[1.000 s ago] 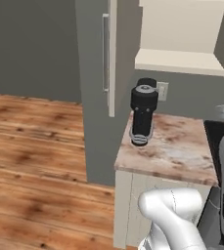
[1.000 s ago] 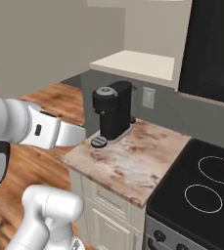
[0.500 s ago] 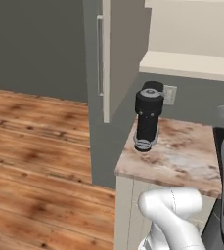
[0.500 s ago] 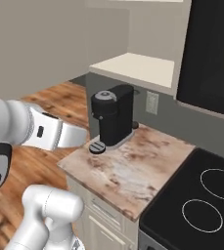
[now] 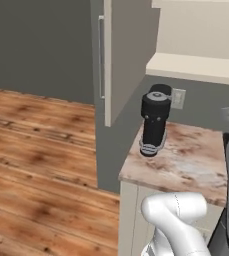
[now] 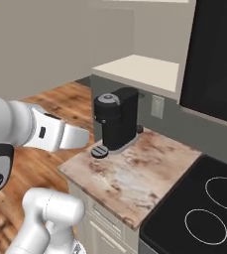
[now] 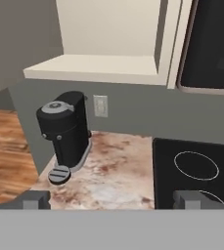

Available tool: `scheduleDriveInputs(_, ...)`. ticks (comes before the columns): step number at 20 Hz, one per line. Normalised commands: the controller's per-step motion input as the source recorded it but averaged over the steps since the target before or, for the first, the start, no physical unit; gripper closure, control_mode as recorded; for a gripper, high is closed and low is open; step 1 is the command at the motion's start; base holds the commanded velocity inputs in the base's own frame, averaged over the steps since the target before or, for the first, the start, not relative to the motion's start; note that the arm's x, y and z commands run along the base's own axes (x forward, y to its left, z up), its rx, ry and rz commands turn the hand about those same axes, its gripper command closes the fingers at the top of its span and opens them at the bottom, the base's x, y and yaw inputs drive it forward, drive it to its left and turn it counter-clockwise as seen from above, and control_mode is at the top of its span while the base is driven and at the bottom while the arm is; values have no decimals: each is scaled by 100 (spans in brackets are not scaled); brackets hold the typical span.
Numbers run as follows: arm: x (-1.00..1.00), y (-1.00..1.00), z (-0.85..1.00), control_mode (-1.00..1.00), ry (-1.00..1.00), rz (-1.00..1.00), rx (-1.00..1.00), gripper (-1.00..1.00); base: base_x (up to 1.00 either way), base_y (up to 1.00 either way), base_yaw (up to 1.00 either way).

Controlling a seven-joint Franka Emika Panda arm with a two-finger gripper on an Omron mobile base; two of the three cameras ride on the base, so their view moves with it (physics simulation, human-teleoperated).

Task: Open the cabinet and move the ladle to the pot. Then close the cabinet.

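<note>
The claw (image 7: 111, 199) is held wide apart with nothing between its fingers. The cabinet (image 5: 128, 50), its door swung out, is seen above the worktop (image 5: 186, 160), beside the coffee maker (image 5: 154, 120).

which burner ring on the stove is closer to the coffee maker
In the hand view, the full ring at mid-height; the other ring sits lower, farther from the black coffee maker on the counter's left end.
</note>
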Motion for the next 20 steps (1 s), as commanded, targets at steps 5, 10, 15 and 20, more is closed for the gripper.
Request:
scheduleDriveInputs(5,0,0,0,100,0,0,0,-100,53,-29,32)
scheduleDriveInputs(10,0,0,0,100,0,0,0,-100,52,-31,36)
scheduleDriveInputs(15,0,0,0,100,0,0,0,-100,62,-18,31)
scheduleDriveInputs(20,0,0,0,100,0,0,0,-100,65,-4,28)
